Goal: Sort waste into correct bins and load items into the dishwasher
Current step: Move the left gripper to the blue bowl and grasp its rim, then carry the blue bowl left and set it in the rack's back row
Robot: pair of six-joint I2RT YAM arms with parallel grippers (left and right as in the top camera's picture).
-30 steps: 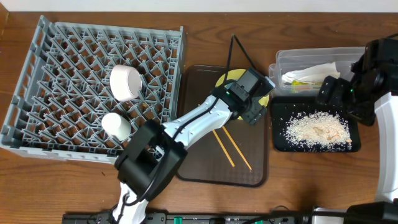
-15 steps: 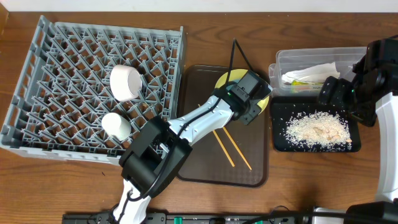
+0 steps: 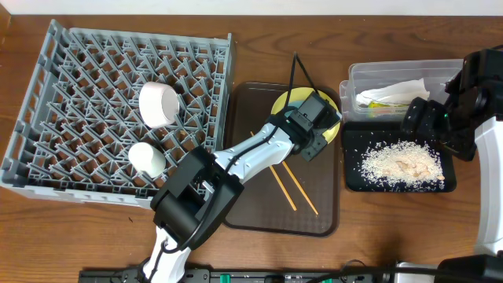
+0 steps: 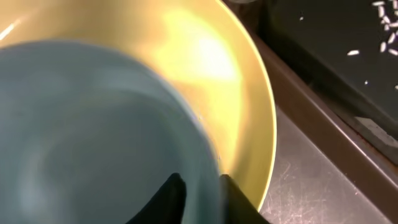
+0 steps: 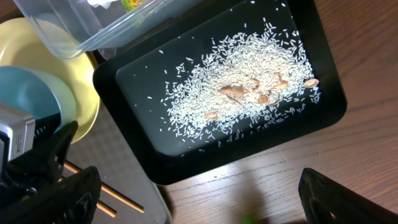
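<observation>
Apparently for lifting it to the dish rack (image 3: 78,71) at left, the left gripper (image 4: 199,182) is closed on the rim of the light blue bowl (image 4: 93,137), which sits on the yellow plate (image 4: 211,56); the right gripper (image 3: 419,118) hangs open, empty.

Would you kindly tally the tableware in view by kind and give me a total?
Bowls: 2, a white bowl and a light blue bowl
Plates: 1, the yellow plate
Cups: 1, the white cup
Wooden chopsticks: 2
Total: 6

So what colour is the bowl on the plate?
Light blue bowl, clearest in the left wrist view.
</observation>
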